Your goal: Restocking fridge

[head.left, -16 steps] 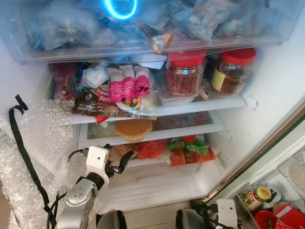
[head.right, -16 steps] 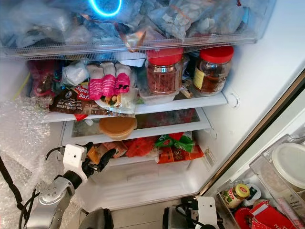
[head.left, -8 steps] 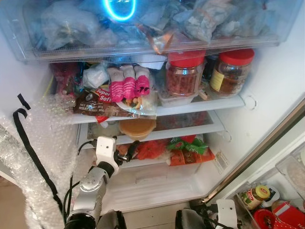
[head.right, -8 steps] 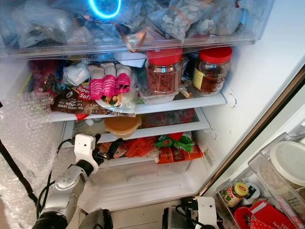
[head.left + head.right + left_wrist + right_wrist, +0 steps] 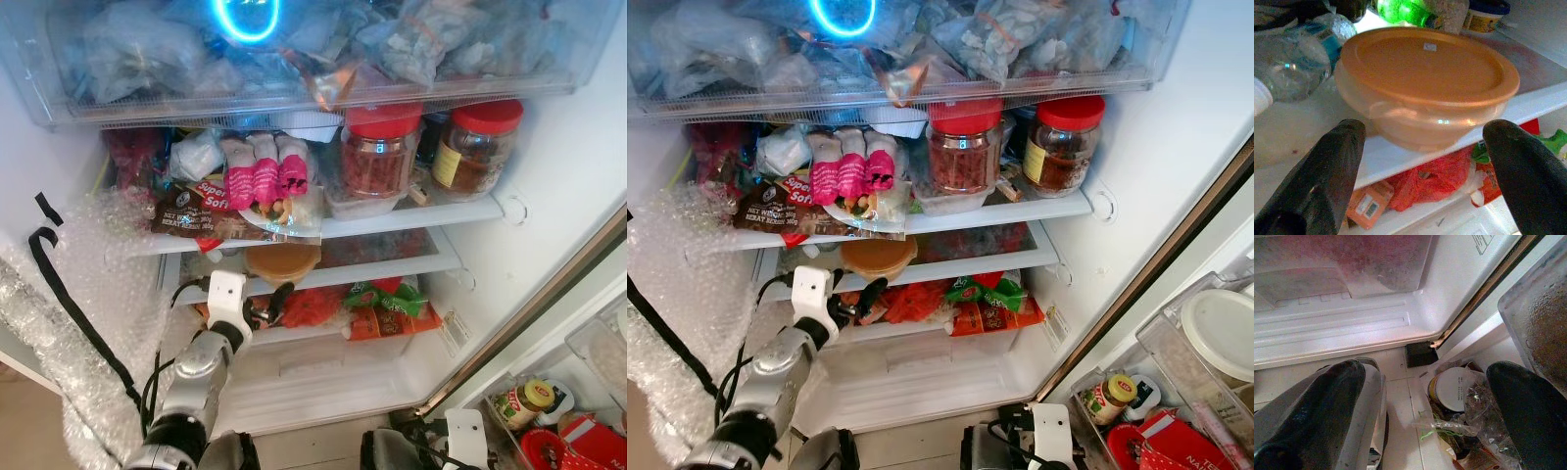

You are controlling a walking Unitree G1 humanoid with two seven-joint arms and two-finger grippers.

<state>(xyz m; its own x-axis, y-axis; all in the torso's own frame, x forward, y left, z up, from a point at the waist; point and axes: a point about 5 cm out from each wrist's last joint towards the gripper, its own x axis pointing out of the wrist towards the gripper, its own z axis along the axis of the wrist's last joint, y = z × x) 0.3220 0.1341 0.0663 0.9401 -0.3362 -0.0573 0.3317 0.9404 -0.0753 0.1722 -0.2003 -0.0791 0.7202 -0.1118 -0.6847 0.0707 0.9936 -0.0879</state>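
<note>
Left wrist view: the left hand (image 5: 1422, 161) gapes open before a round, glossy, apparently plastic orange-lidded bowl (image 5: 1425, 83).

You're in a home kitchen, at an open fridge (image 5: 549, 196): red-lidded jars (image 5: 380, 147) and food packets (image 5: 382, 308) crowd the shelves above and beyond your left gripper (image 5: 266, 305); door bins (image 5: 1176, 392) hold condiments, tiled floor (image 5: 1400, 401) below.

silver left arm (image 5: 196, 377), white wrist block (image 5: 227, 295); black cables (image 5: 149, 387)

Bright, sharp fridge interior; blue ring light (image 5: 247, 17) glares on top.
</note>
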